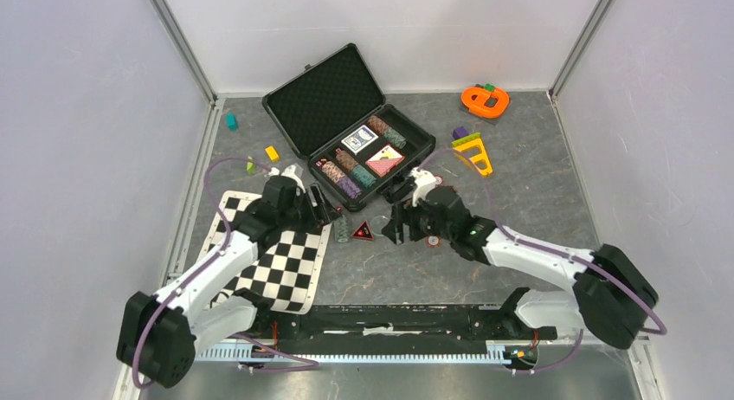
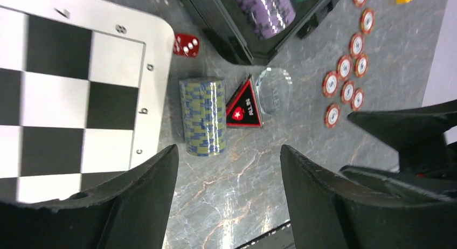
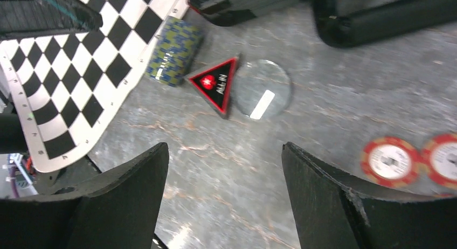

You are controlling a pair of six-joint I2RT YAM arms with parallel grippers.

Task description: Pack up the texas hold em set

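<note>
Left gripper (image 2: pixel 227 154) fingers fill the bottom of the left wrist view, jaws spread wide, nothing between them, only bare table (image 1: pixel 519 201) in the gap. From that gap, at 11 o'clock, a blue-yellow chip stack (image 2: pixel 203 117) lies on its side just beside the checkered mat (image 2: pixel 59 98) edge. At the stack's 3 o'clock is a black-red ALL IN marker (image 2: pixel 245 106), touching it. At the marker's 2 o'clock there's a clear round disc (image 2: pixel 273 90), maybe a dealer puck, too see-through to be sure. Red die (image 2: pixel 186 45) sits at 12 o'clock of the stack, between mat and case corner. Loose red-white chips (image 2: pixel 345 79) are scattered flat at 2 o'clock, apart from each other or barely touching. Right gripper (image 3: pixel 223 152) is likewise wide apart and empty, hanging over the table with stack, marker and disc at its 12 o'clock and two of the loose chips at 3 o'clock. In the top view, the black briefcase (image 1: pixel 325 101) is at 12 o'clock of table centre, lid up, foam showing, lower half holding two card decks (image 1: pixel 359 139) and rows of coloured chip stacks (image 1: pixel 338 177). Both grippers are just at its 6 o'clock edge, left one over the mat corner. Orange toy (image 1: pixel 485 100) is at 1 o'clock and yellow toy (image 1: pixel 473 153) at 2 o'clock, well apart from the case.
</note>
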